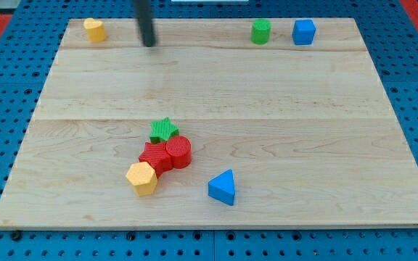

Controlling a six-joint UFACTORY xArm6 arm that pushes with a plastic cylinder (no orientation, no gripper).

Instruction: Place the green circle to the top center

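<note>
The green circle [260, 31] stands near the board's top edge, right of centre, just left of a blue cube [304, 32]. My tip [149, 44] is near the view's top, left of centre, well to the left of the green circle and apart from every block. A yellow block [94, 30] sits at the top left, to the left of my tip.
A cluster lies lower centre: green star [163, 130], red circle [178, 152], another red block [154, 156] and a yellow hexagon [141, 178], touching one another. A blue triangle [223, 188] lies to their right. The wooden board [325, 145] rests on a blue pegboard.
</note>
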